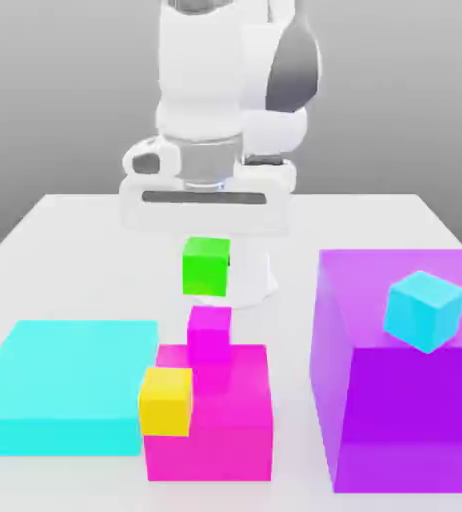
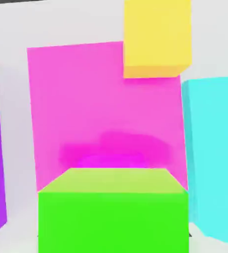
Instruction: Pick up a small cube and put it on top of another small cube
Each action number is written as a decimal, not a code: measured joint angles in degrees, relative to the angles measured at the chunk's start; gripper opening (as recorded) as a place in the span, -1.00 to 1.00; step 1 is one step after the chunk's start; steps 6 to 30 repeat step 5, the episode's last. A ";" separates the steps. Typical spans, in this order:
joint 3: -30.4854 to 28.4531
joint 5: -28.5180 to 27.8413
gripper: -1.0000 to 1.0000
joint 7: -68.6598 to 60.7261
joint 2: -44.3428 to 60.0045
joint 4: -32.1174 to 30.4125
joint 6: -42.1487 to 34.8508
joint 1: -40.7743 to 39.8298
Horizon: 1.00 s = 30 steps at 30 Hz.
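Green cube (image 1: 206,265) hangs above the small magenta cube (image 1: 211,333), exterior view.

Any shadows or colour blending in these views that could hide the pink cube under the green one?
Exterior view: even, soft light, no hard shadows; the small magenta-pink cube stands out faintly against the large magenta block of the same colour. Hand view: the green cube fills the foreground, and only a blurry darker pink smudge on the block marks the spot beneath it.
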 joint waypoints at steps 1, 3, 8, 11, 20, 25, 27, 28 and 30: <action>0.05 0.00 -1.00 -0.04 1.68 -0.74 2.42 -0.04; 0.09 -0.01 1.00 -0.05 3.22 -1.39 4.62 -0.07; 0.09 -0.01 1.00 -0.05 3.22 -1.39 4.62 -0.07; 0.09 -0.01 1.00 -0.05 3.22 -1.39 4.62 -0.07; 0.09 -0.01 1.00 -0.05 3.22 -1.39 4.62 -0.07; 0.09 -0.01 1.00 -0.05 3.22 -1.39 4.62 -0.07; 0.09 -0.01 1.00 -0.05 3.22 -1.39 4.62 -0.07; 0.09 -0.01 1.00 -0.05 3.22 -1.39 4.62 -0.07; 0.09 -0.01 1.00 -0.05 3.22 -1.39 4.62 -0.07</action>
